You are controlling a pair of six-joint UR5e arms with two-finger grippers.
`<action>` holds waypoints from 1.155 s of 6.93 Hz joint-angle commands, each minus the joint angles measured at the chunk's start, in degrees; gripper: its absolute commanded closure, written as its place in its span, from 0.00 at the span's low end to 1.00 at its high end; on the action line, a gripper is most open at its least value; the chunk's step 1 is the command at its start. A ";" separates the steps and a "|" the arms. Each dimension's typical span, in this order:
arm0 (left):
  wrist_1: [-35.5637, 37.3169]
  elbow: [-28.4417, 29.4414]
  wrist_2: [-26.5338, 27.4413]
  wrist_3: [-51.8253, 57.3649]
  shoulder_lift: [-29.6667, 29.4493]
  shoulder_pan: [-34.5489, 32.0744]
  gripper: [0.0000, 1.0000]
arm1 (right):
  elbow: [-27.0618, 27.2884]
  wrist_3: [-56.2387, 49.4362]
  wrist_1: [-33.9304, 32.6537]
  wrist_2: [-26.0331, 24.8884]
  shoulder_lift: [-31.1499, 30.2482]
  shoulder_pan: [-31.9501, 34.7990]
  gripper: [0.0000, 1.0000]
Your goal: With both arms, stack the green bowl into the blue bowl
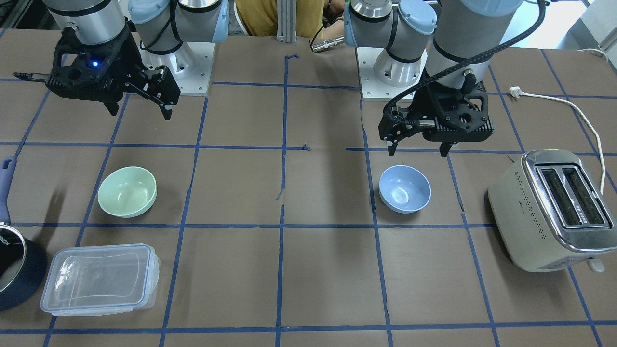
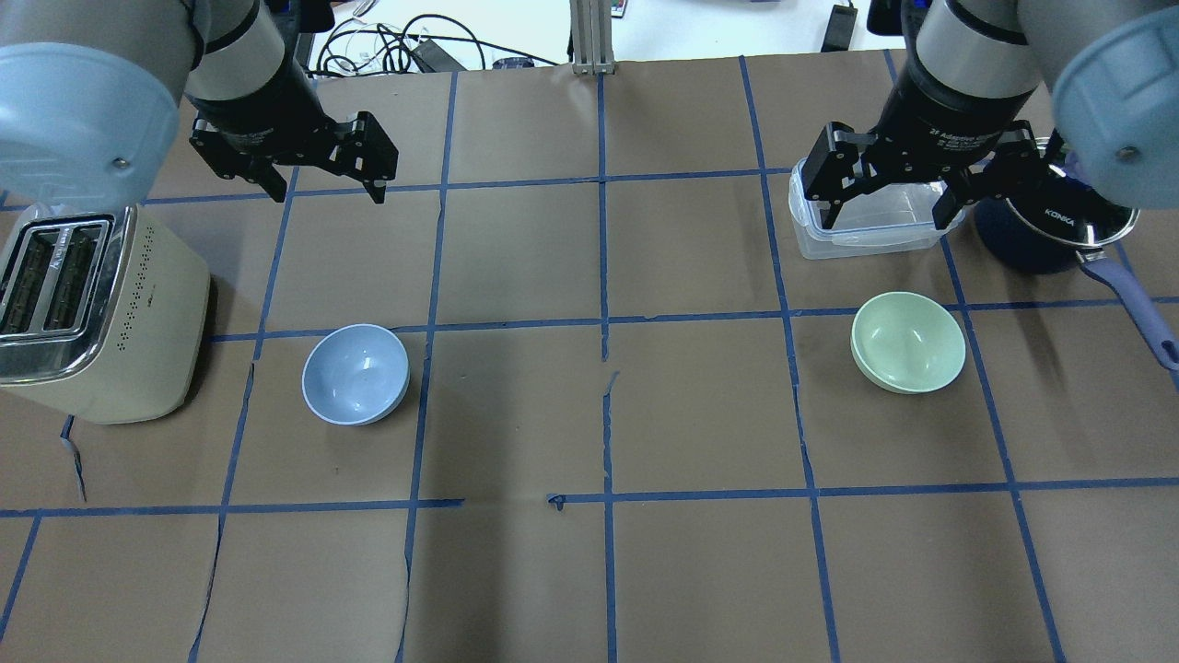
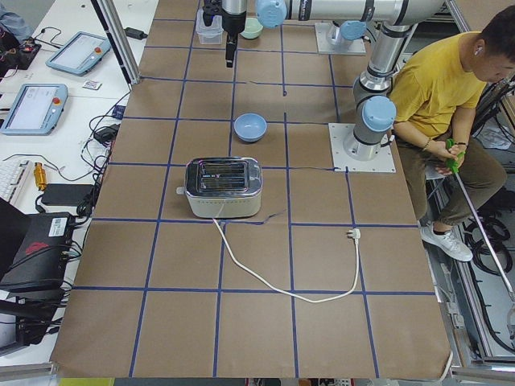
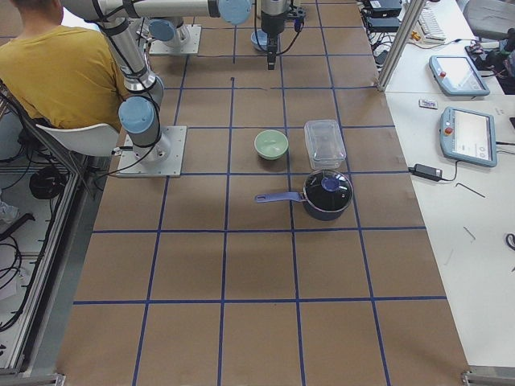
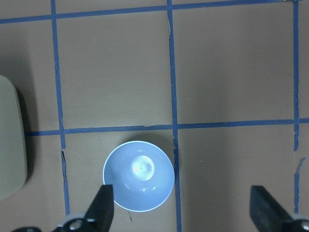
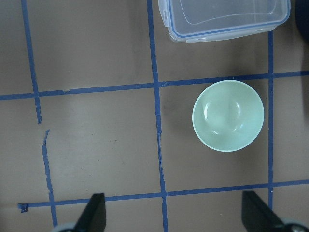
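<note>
The green bowl (image 1: 127, 191) stands upright and empty on the table on my right side; it also shows in the overhead view (image 2: 908, 342) and the right wrist view (image 6: 228, 115). The blue bowl (image 1: 405, 189) stands upright and empty on my left side, seen too in the overhead view (image 2: 356, 374) and the left wrist view (image 5: 138, 176). My right gripper (image 2: 884, 216) is open and empty, hovering high above the table beyond the green bowl. My left gripper (image 2: 327, 189) is open and empty, hovering high beyond the blue bowl. The bowls are far apart.
A cream toaster (image 2: 92, 304) stands beside the blue bowl on my far left, its cord (image 1: 578, 115) trailing on the table. A clear lidded container (image 1: 100, 278) and a dark blue pot (image 1: 14, 270) with a long handle sit beyond the green bowl. A person (image 3: 451, 88) sits behind the robot.
</note>
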 commanded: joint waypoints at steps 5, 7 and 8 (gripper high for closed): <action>-0.58 -0.41 -0.30 -1.57 0.27 -0.16 0.00 | 0.26 -0.72 1.03 0.16 -1.50 -0.72 0.00; -0.58 -0.32 -0.21 -1.31 0.35 0.18 0.00 | 0.35 -0.72 1.04 0.16 -1.85 -0.72 0.00; -0.93 -0.15 -0.30 -1.22 0.27 0.01 0.00 | 0.61 -0.81 1.04 -0.10 -1.85 -0.72 0.00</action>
